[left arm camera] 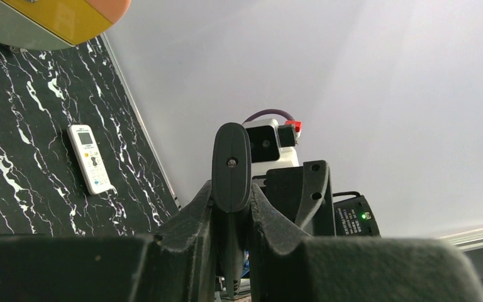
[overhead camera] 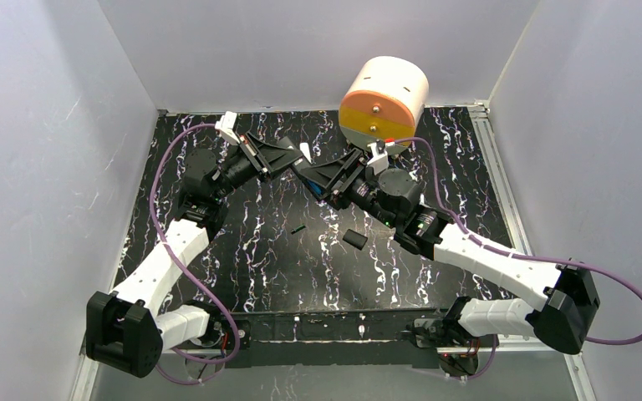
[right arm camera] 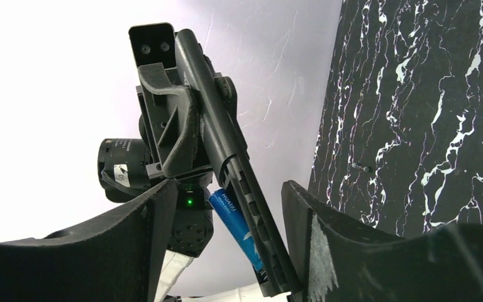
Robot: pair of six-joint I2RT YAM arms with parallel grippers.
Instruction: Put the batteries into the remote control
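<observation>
Our left gripper (left arm camera: pixel 231 201) is clamped on the slim black remote (right arm camera: pixel 217 126). The blue battery (right arm camera: pixel 236 229) lies parallel to this remote, against its open back, between the parted fingers of our right gripper (right arm camera: pixel 226 195), which is the nearer one.

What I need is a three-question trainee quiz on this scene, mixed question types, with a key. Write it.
1. True or false: the left gripper is shut on the slim black remote.
2. Where is the white remote? A: lying on the table. B: held in a gripper. C: out of view.
3. Fill in: the battery at the held remote's open compartment is ___ in colour.
Key: 1 true; 2 A; 3 blue.
</observation>
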